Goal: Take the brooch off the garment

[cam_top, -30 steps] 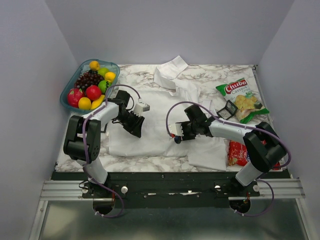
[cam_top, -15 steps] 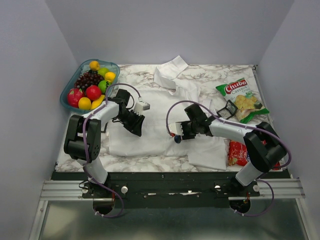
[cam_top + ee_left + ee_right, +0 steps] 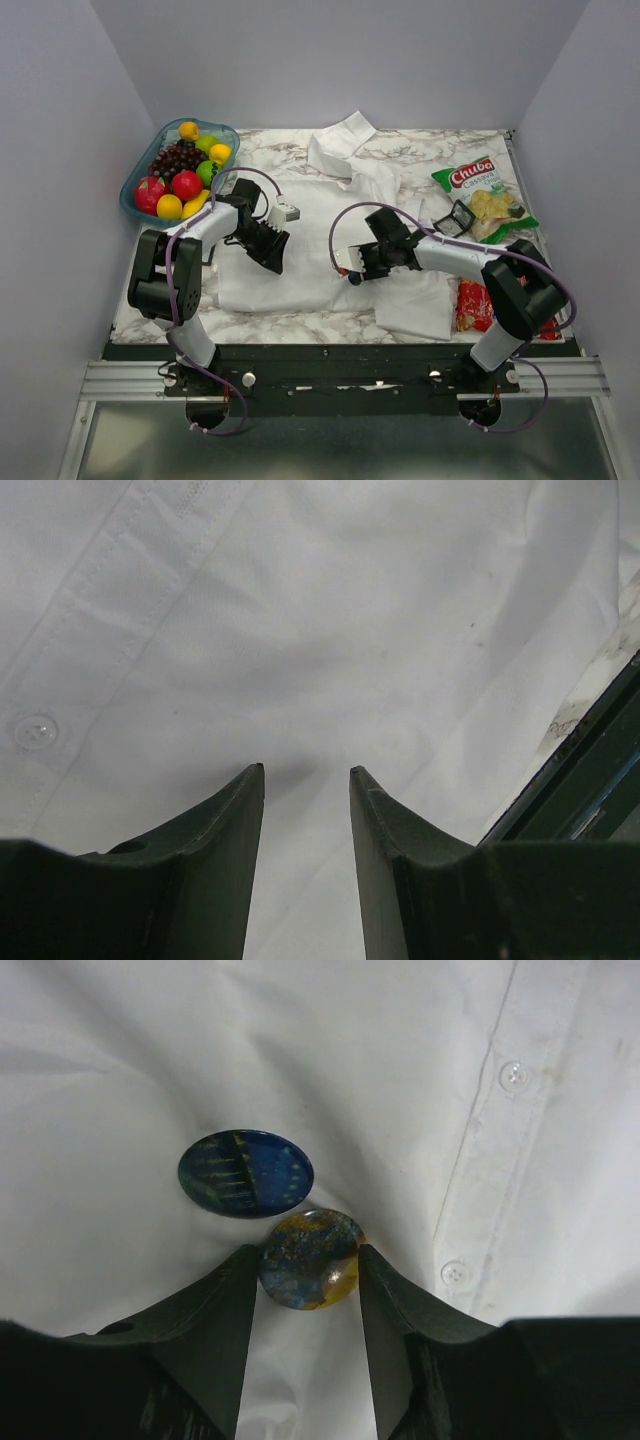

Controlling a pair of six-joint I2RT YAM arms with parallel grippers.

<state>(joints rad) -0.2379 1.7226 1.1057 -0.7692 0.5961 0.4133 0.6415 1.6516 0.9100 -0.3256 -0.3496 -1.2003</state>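
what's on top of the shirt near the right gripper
Two round pins sit on the white shirt: a dark-blue pin and a blue-and-yellow pin between the right gripper's fingertips. Their fastenings and the cloth beneath them are covered.

Top view, one legible print: snack bag point(image 3: 483, 198), green and white, lying on the marble table point(image 3: 420, 150) at far right; red banner logo near the bag's upper end reads "Chuba"; beneath it a smaller line appears to read "Cassava", with a further word below too small to make out; red packet point(image 3: 470, 305) at the near right carries print, not resolvable; left wrist and right wrist views: no lettering readable.
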